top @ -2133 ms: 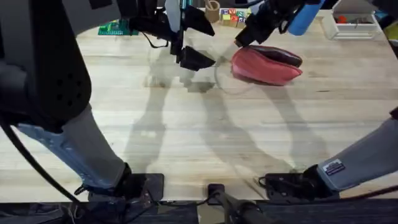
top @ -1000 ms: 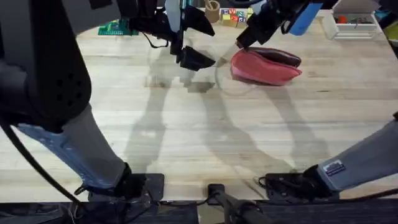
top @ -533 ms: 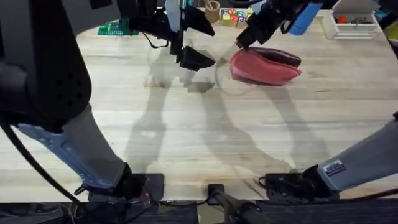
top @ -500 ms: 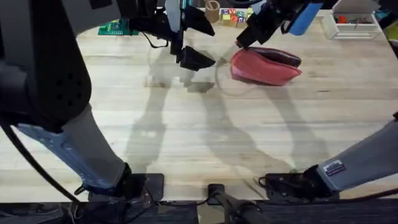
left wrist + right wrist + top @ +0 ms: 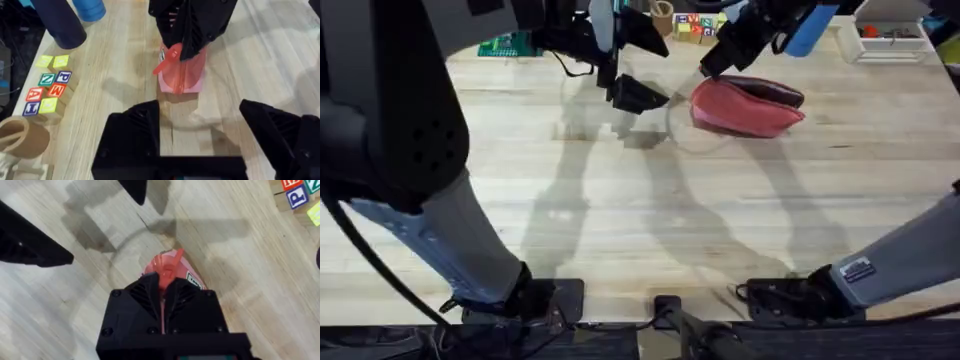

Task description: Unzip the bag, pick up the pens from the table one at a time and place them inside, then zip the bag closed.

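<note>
Over on the left, the left gripper [image 5: 638, 95] hangs with its fingers spread wide and nothing between them, well above the table [image 5: 650, 220], with the bag [image 5: 748, 106] lying a short way off to its right. That coral pouch runs its long axis across the table, dark zipper mouth along the top, and looks parted toward its far right end. At its near-left end sits the right gripper [image 5: 163, 292], fingers pinched tight on the pink zipper tab [image 5: 169, 264], so the right arm is the nearer one and the one in charge here. My read: any further pull goes along the bag's length, and the empty left gripper is well placed to pin the fabric. No pens lie on the open wood. Letter blocks [image 5: 49, 91] and a blue cylinder [image 5: 807, 30] crowd the far edge, clear of the bag.
</note>
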You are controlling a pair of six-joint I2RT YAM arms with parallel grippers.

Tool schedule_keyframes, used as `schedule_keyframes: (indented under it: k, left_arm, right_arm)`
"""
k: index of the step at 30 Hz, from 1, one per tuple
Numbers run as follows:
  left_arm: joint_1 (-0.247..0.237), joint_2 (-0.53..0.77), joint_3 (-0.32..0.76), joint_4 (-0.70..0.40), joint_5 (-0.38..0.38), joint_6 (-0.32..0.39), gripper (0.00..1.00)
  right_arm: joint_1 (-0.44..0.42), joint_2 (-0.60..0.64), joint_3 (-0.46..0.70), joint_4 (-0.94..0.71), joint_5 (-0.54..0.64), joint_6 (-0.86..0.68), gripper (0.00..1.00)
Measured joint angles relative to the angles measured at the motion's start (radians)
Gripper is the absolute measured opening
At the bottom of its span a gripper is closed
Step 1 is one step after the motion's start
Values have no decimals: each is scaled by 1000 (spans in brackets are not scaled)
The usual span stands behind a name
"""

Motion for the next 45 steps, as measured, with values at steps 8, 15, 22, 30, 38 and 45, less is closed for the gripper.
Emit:
schedule_keyframes:
  k: [8, 15, 22, 30, 38, 45]
  left_arm:
    - [-45, 103, 0, 97, 19, -26, 993]
    - [-98, 187, -3, 249, 63, -132, 993]
    - [-173, 195, -3, 501, 83, -341, 993]
    - [-195, 195, -3, 518, 78, -440, 993]
    - [-195, 195, -3, 514, 59, -461, 639]
    - [-194, 194, -3, 518, 29, -465, 47]
  right_arm:
    - [0, 0, 0, 17, 2, 0, 35]
    - [0, 0, 0, 24, 3, 0, 35]
    - [0, 0, 0, 23, 3, 0, 35]
    - [0, 0, 0, 24, 3, -4, 35]
    - [0, 0, 0, 23, 3, -4, 35]
    - [2, 0, -3, 16, -2, -4, 35]
